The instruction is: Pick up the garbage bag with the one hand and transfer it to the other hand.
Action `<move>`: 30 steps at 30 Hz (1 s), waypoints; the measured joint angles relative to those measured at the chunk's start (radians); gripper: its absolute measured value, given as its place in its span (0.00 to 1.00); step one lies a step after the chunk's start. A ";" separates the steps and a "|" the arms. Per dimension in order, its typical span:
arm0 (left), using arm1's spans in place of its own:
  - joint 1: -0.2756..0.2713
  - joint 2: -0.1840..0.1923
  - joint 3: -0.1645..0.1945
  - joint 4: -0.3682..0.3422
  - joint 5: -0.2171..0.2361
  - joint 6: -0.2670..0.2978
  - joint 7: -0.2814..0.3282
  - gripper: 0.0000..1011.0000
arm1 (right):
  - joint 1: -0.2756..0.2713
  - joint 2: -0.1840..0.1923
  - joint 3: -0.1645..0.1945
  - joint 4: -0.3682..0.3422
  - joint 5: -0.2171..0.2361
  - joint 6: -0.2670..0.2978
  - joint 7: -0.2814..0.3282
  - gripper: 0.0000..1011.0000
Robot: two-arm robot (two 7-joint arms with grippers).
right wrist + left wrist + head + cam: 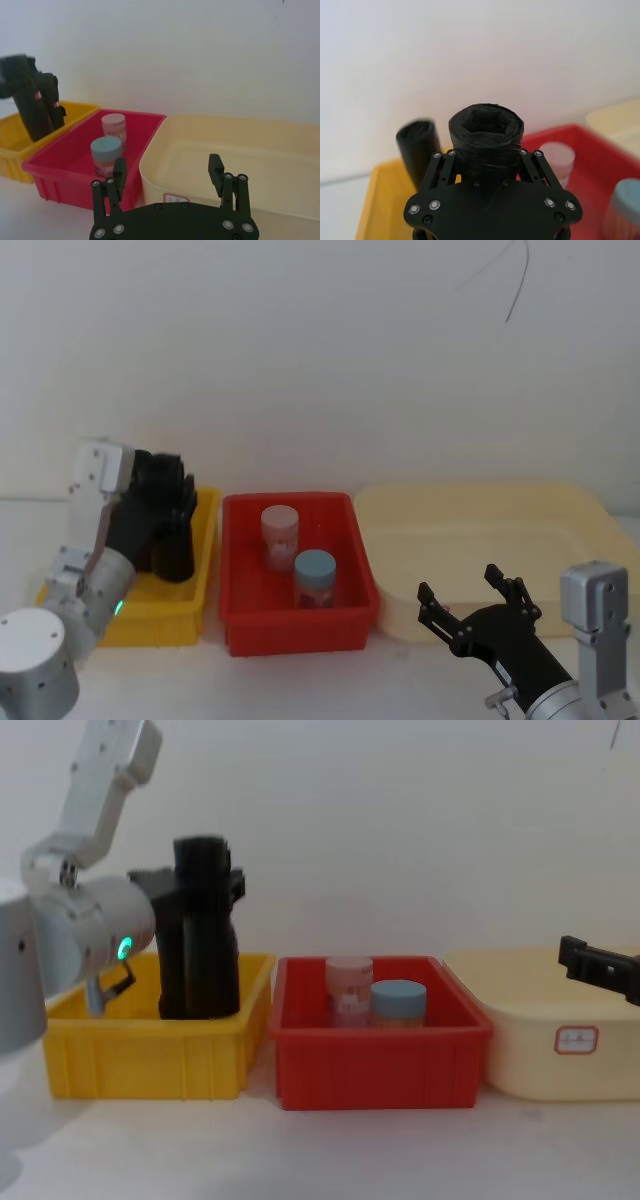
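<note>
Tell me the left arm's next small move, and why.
Probably lift straight up: the left pincer seems closed on the garbage bag, whose base sits inside the yellow bin, while the right pincer hangs open.

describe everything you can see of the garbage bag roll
The garbage bag is a black cylindrical roll of wound, crinkled plastic film, with a hollow core showing at its top end. It stands upright in the yellow bin, rising well above the rim; its base is hidden behind the wall. The left gripper clasps its sides.
</note>
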 joint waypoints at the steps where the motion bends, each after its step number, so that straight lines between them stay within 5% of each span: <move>1: -0.001 0.000 0.000 -0.006 -0.001 -0.001 -0.004 0.47 | 0.000 0.000 0.000 0.000 0.000 0.000 0.000 0.99; 15: -0.047 0.009 -0.002 -0.141 -0.046 -0.004 -0.131 0.40 | 0.000 0.000 0.000 0.000 0.000 0.000 0.000 0.99; 30: -0.107 0.006 0.029 -0.153 -0.137 0.040 -0.294 0.39 | 0.000 0.000 0.000 0.000 0.000 0.000 0.000 0.99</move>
